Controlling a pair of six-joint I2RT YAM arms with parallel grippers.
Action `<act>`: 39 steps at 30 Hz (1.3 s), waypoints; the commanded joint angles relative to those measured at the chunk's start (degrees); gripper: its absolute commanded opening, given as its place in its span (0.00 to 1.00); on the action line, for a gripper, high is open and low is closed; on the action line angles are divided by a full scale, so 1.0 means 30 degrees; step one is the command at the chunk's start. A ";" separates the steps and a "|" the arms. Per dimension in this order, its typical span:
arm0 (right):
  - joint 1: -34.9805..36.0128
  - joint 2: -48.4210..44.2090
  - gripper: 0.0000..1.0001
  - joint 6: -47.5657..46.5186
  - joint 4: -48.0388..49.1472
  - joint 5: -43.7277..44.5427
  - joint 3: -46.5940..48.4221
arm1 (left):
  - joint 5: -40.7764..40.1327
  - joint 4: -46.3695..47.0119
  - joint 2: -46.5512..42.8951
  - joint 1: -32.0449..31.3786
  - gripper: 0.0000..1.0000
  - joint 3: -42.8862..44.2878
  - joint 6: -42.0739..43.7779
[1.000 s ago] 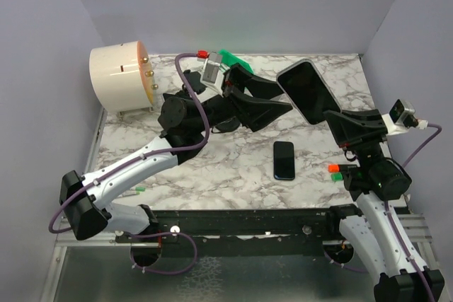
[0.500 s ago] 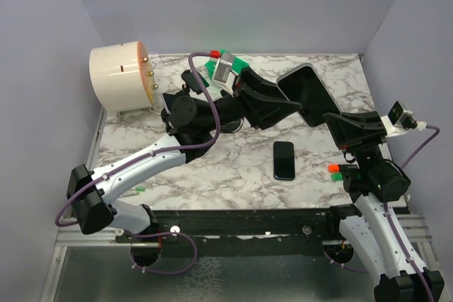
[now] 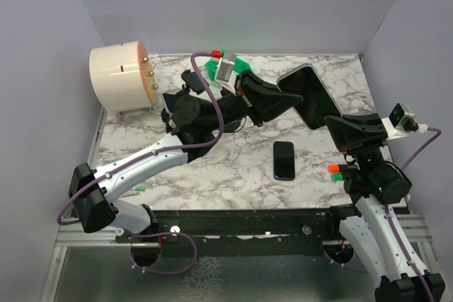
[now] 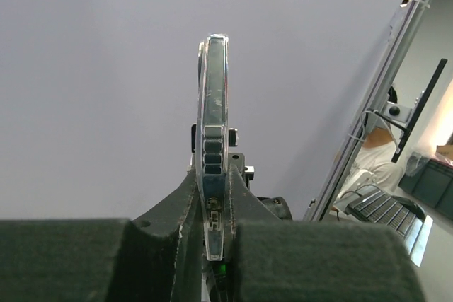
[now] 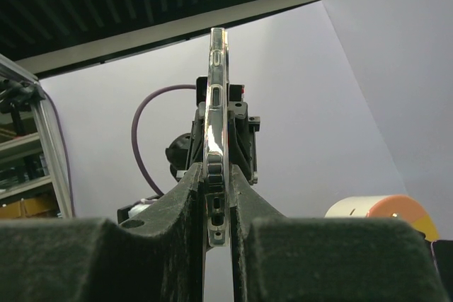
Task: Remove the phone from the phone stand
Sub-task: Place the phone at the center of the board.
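Observation:
A large black phone [image 3: 309, 94] in a clear case hangs tilted in the air above the back right of the marble table [image 3: 233, 167]. My right gripper [image 3: 333, 119] is shut on its lower right end. My left gripper [image 3: 287, 98] is shut on its opposite edge. In the left wrist view the phone [image 4: 213, 132] stands edge-on between the pads of the left gripper [image 4: 214, 245]. The right wrist view shows the same phone [image 5: 216, 104] edge-on, clamped in the right gripper [image 5: 217, 231]. No phone stand can be made out; the left arm covers the table behind it.
A smaller black phone [image 3: 284, 160] lies flat on the table in front of the raised one. A white drum with an orange face [image 3: 120, 78] stands at the back left. A green block [image 3: 232, 62] sits behind the left wrist. Grey walls close in on three sides.
The left arm swung right to the raised phone and its jaws closed on the phone's edge. The right gripper kept its hold and barely moved.

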 commanded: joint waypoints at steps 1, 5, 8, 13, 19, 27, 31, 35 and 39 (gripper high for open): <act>0.0104 -0.0220 0.02 -0.0564 -0.0734 -0.0346 0.0282 | 0.0169 0.0659 -0.0013 -0.0375 0.03 0.0578 0.0086; 0.0160 -0.0350 0.28 -0.0806 -0.1737 -0.0768 0.0524 | -0.0199 0.0658 -0.0139 -0.0384 0.00 0.0277 0.0329; 0.0242 -0.0384 0.52 -0.0875 -0.2552 -0.1123 0.0716 | -0.0491 0.0658 -0.0263 -0.0386 0.00 0.0095 0.0423; 0.0337 -0.0670 0.74 -0.1321 -0.3987 -0.1417 0.1120 | -0.1001 0.0629 -0.0684 -0.0372 0.00 -0.0414 0.0665; 0.0626 -0.1163 0.93 -0.3428 -0.8364 -0.2499 0.2993 | -0.1419 -0.0739 -0.1947 -0.0360 0.00 -0.1037 0.2097; 0.2205 -0.2042 0.93 -1.3088 -2.0090 -0.4112 0.7423 | -0.2498 -0.7429 -0.5865 -0.0358 0.00 -0.1639 0.5876; 0.3596 -0.1700 0.93 -1.6008 -2.3202 -0.5094 0.9257 | -0.2007 -1.2480 -0.7876 -0.0358 0.00 -0.1101 0.7832; 0.4941 -0.0872 0.91 -1.6817 -2.4079 -0.6245 1.0103 | -0.0347 -1.5794 -0.9471 -0.0358 0.00 -0.0664 0.8723; 0.5867 0.0283 0.88 -1.4984 -2.1746 -0.8640 0.9719 | 0.1204 -1.7598 -1.0246 -0.0360 0.00 -0.0248 0.8975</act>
